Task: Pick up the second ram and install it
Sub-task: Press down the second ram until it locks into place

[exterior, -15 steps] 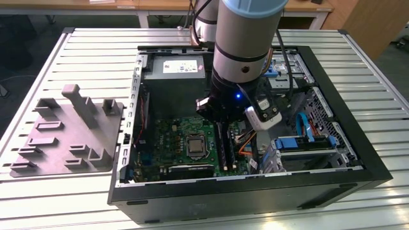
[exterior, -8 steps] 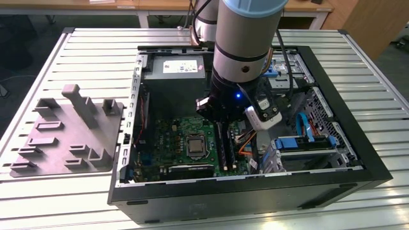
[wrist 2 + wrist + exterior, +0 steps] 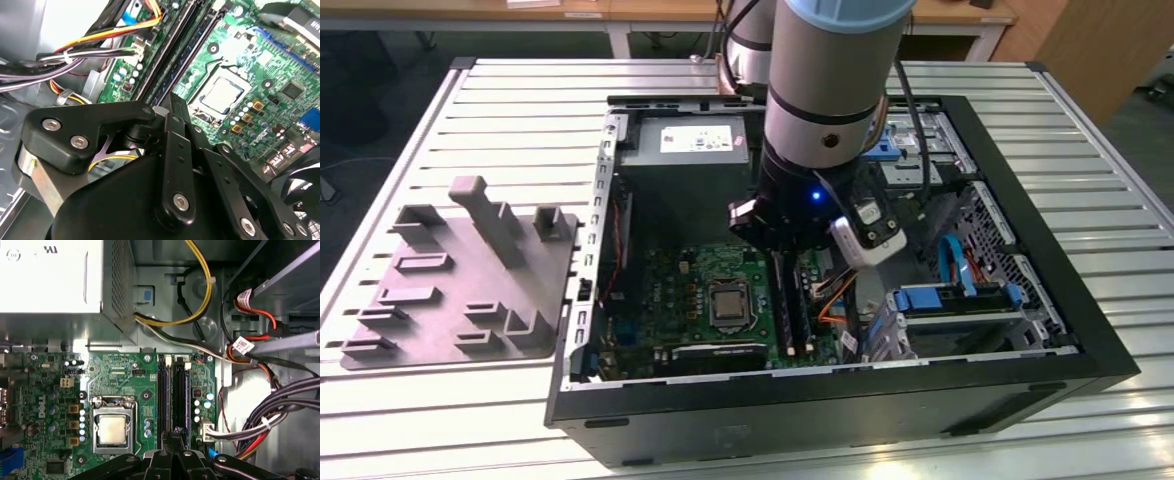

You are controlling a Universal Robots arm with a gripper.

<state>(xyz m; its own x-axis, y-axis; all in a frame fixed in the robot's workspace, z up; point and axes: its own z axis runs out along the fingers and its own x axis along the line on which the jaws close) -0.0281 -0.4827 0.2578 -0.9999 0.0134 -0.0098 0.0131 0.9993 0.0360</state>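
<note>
My gripper [image 3: 781, 262] reaches down inside the open black computer case [image 3: 854, 400], over the long black memory slots of the green motherboard [image 3: 680, 290]. In both wrist views its fingers [image 3: 176, 432] [image 3: 171, 100] are shut together, with nothing between them. Their tips are at one end of a dark blue-green stick, the second ram [image 3: 179, 390] [image 3: 185, 56], which stands in a slot. Whether the tips press on it I cannot tell. A neighbouring slot [image 3: 162, 390] runs parallel, on the side of the processor socket.
The silver processor socket [image 3: 112, 430] lies beside the slots. The grey power-supply box [image 3: 687, 140] stands at the case's far end. Cable bundles [image 3: 270, 425] and a drive cage with blue parts [image 3: 947, 300] crowd the exterior view's right. A grey fixture plate [image 3: 454, 290] lies outside.
</note>
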